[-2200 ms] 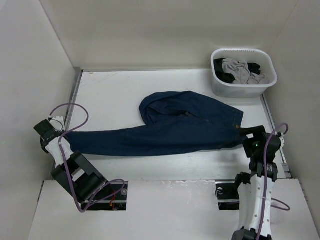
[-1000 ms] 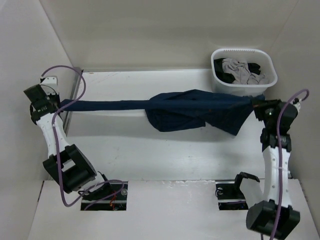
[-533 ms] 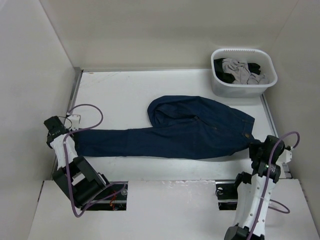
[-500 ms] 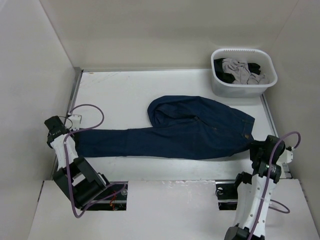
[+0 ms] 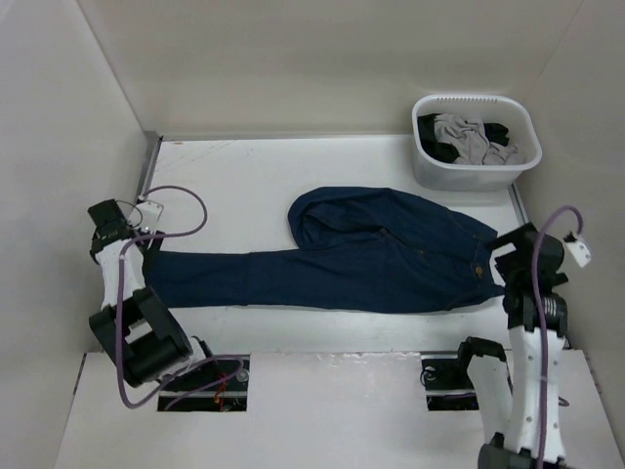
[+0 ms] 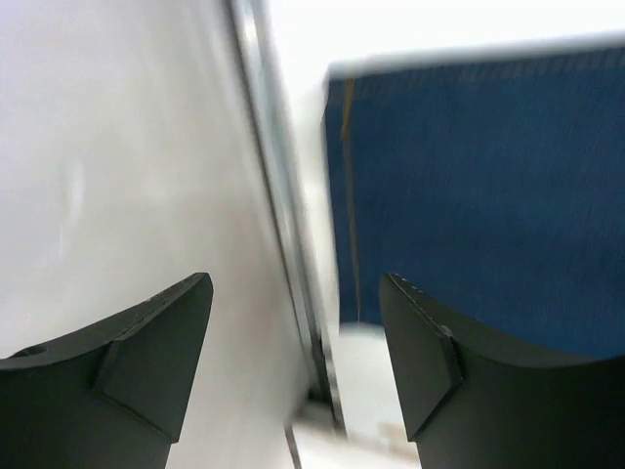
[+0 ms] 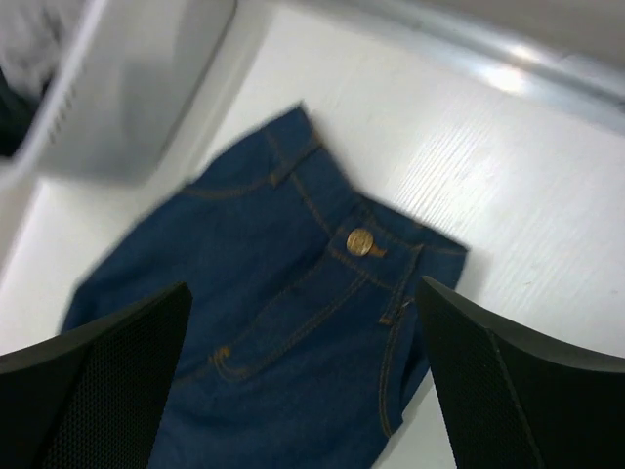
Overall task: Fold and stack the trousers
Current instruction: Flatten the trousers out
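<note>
The dark navy trousers [image 5: 361, 256] lie flat across the white table, waistband at the right, one leg stretched left and the other folded back towards the middle. In the right wrist view their waistband with a brass button [image 7: 360, 241] lies below my right gripper [image 7: 303, 322], which hangs open above it with nothing between its fingers. From above, that right gripper [image 5: 515, 246] is at the waist end. My left gripper [image 5: 135, 237] is at the leg hem. It stands open in the left wrist view [image 6: 296, 322], with the hem of the trousers [image 6: 469, 195] just beyond it.
A white basket [image 5: 476, 147] holding grey and dark clothes stands at the back right, close to the waist end; its wall [image 7: 127, 88] shows in the right wrist view. A metal rail [image 6: 278, 195] runs along the table's left edge beside the side wall.
Both grippers have opened and let go of the trousers, which had been held stretched in the air and now lie flat. Both arms have lifted slightly away from the cloth.
</note>
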You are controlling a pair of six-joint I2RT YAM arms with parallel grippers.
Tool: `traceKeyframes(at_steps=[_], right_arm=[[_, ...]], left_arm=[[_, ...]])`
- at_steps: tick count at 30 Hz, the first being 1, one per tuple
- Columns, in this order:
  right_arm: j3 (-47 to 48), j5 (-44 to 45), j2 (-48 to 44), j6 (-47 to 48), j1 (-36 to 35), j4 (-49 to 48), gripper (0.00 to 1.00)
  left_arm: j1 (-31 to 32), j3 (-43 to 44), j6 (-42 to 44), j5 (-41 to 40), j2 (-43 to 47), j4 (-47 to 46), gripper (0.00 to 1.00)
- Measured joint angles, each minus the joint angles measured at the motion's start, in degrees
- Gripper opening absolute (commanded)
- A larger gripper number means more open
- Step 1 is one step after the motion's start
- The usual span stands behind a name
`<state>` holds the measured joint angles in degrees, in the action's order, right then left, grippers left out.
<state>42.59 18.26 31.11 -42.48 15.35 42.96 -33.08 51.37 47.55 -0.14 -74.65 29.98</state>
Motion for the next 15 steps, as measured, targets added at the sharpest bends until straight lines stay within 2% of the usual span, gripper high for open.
traceKeyframes(at_steps=[3, 4, 7, 9, 12, 15], right_arm=[[-1.4, -2.6, 7.6, -0.6, -5.8, -3.5, 1.0], [-2.8, -3.2, 9.0, -1.7, -7.6, -4.9, 0.95], [-8.9, -5.0, 9.4, -7.0, -11.4, -8.0, 0.68], [-13.3, -5.7, 9.4, -11.3, -11.5, -9.8, 0.59], [-18.2, -6.8, 10.6, -15.5, -9.5, -11.3, 0.6], [-17.9, -7.9, 13.1, -14.6, -7.9, -13.6, 0.76]], left_arm=[[5.1, 0.2, 0.0, -1.7, -6.8, -5.4, 0.68], [6.3, 0.2, 0.0, -2.2, -9.4, -6.9, 0.68], [7.6, 0.3, 0.1, -4.8, -17.3, -10.6, 0.64], [7.8, 2.1, 0.2, -7.0, -20.0, -12.4, 0.63], [8.0, 3.6, -0.7, -8.6, -21.0, -14.2, 0.68], [11.1, 6.3, -2.8, -7.6, -19.5, -11.5, 0.72]])
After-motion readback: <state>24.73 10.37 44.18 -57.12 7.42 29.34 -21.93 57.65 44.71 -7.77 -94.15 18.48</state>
